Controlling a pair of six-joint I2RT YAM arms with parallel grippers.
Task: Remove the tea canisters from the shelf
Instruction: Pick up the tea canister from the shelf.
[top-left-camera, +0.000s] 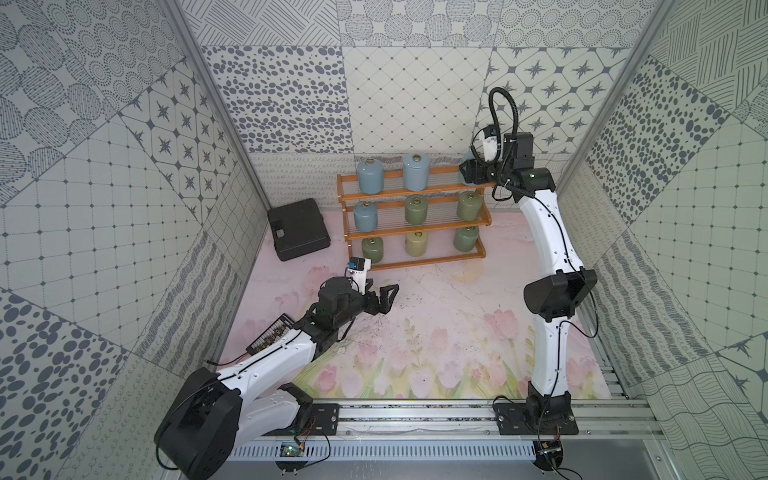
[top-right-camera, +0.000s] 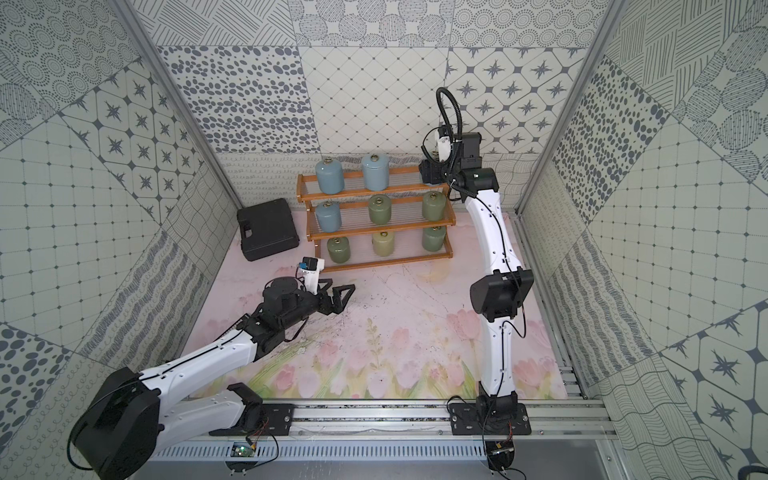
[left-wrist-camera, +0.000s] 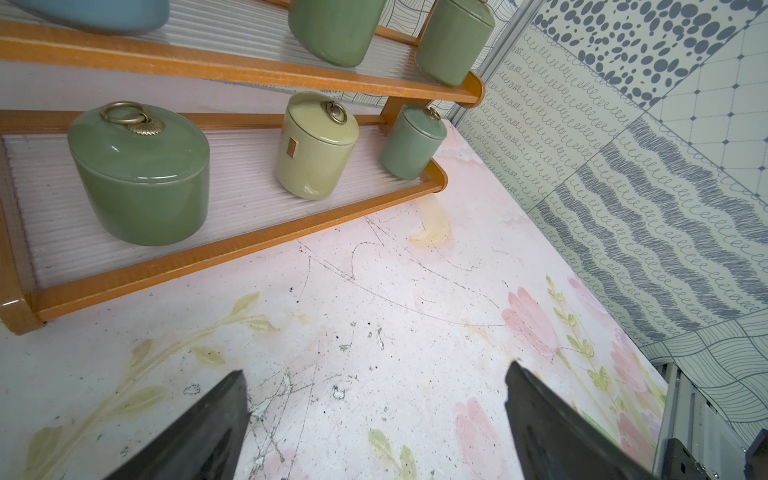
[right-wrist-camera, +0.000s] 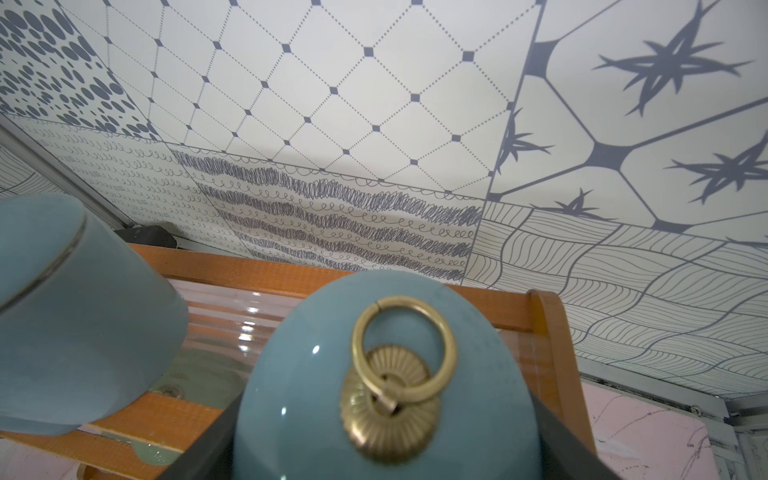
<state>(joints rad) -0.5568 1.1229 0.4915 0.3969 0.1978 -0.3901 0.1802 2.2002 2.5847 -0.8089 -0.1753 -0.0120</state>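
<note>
Right claw (top-left-camera: 471, 169) pinches blue-grey canister (right-wrist-camera: 291, 374), top tier of shelf (top-left-camera: 419, 262), upper right of frame. Left claw (left-wrist-camera: 374, 376) spread over surface (left-wrist-camera: 374, 291).

In both top views the right gripper (top-left-camera: 473, 171) and its wrist hide nearly all of the blue canister (top-left-camera: 465, 158) at the right end of the shelf's (top-left-camera: 415, 192) top tier. In the right wrist view this canister's body runs off the bottom edge. Its knob (right-wrist-camera: 390, 399) is blurred, and the fingers (right-wrist-camera: 569, 457) show only as dark slivers. The neighbouring blue canister (right-wrist-camera: 75, 316) is cut by the side edge. In the left wrist view the middle-tier canisters (left-wrist-camera: 332, 29) are cut off at the frame's edge, and the left gripper (left-wrist-camera: 376, 370) shows only its fingertips.
</note>
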